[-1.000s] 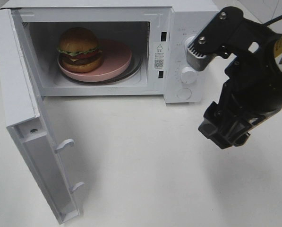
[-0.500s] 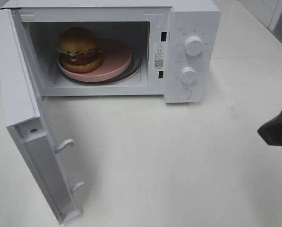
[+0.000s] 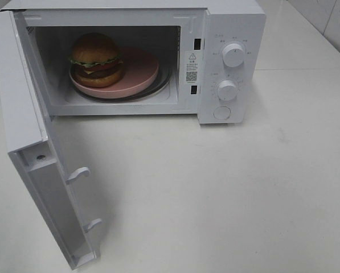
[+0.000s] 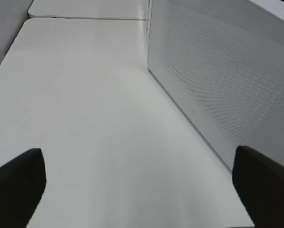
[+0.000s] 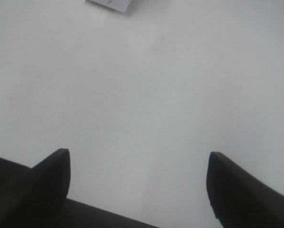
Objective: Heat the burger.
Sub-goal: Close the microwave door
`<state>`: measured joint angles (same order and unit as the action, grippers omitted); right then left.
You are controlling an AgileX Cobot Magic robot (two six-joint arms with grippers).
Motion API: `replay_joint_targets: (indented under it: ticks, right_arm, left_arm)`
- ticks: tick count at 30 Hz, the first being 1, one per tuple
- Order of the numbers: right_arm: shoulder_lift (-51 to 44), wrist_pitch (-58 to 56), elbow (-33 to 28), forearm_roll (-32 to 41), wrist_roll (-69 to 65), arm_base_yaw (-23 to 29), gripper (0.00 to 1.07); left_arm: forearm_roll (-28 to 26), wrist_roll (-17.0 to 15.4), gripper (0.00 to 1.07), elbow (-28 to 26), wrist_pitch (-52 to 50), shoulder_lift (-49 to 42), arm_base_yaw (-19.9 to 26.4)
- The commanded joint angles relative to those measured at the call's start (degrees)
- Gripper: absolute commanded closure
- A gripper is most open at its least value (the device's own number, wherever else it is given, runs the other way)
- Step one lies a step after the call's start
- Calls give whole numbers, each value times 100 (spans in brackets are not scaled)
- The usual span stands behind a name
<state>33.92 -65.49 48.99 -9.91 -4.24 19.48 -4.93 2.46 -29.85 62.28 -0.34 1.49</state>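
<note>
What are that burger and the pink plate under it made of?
The burger looks like a plastic or rubber model: evenly glossy bun, very neat layers, though I can't be sure. The pink plate seems matte plastic or ceramic; its flat, uniform colour leaves that open.

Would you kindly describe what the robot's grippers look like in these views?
The left gripper shows two plain black fingers with blunt tips. The right gripper shows black fingers tapering to rounded tips. No cables or markings are visible.
</note>
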Motion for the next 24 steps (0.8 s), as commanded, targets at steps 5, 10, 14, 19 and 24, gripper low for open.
replay_joint_targets:
  ticks: [5,10,14,19,24]
  right_arm:
    - [-951,178,-304,34,29,-728,31]
    - [-1707,355,-928,80,23,-1083,31]
    - [-2424,561,-1490,298,29,-1346,31]
    - [-2893,779,-1919,453,29,-1473,31]
    - [-3380,848,-2045,590,155,-1473,31]
  left_arm:
    - [0,0,7,17,-80,-92,-40]
    - [0,0,7,17,-80,-92,-40]
    - [0,0,7,17,-80,-92,-40]
    - [0,0,7,17,-80,-92,-40]
    - [0,0,7,17,-80,-92,-40]
